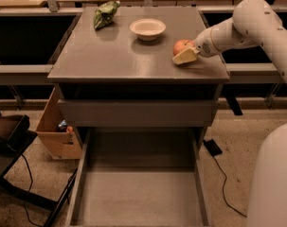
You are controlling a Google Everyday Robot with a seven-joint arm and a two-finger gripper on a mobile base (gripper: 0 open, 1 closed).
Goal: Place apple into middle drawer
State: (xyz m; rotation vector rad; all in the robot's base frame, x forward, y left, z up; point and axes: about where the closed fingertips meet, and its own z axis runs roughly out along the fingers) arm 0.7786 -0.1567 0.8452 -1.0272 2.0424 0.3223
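The apple (182, 45), small and red-orange, sits on the right side of the cabinet top (114, 56), right of the white bowl (147, 28). My gripper (183, 55) reaches in from the right and is at the apple, with its tan tip against the apple's front side. The far side of the apple is hidden. The middle drawer (138, 197) is pulled out wide open below the cabinet, near the bottom of the view, and its flat grey floor is bare.
A green bag (106, 14) lies at the back left of the top. A plain grey front panel (136, 112) runs under the top. A cardboard box (58, 131) stands on the floor left of the drawer. My white base (273, 183) fills the lower right. A cable (221, 174) lies on the floor.
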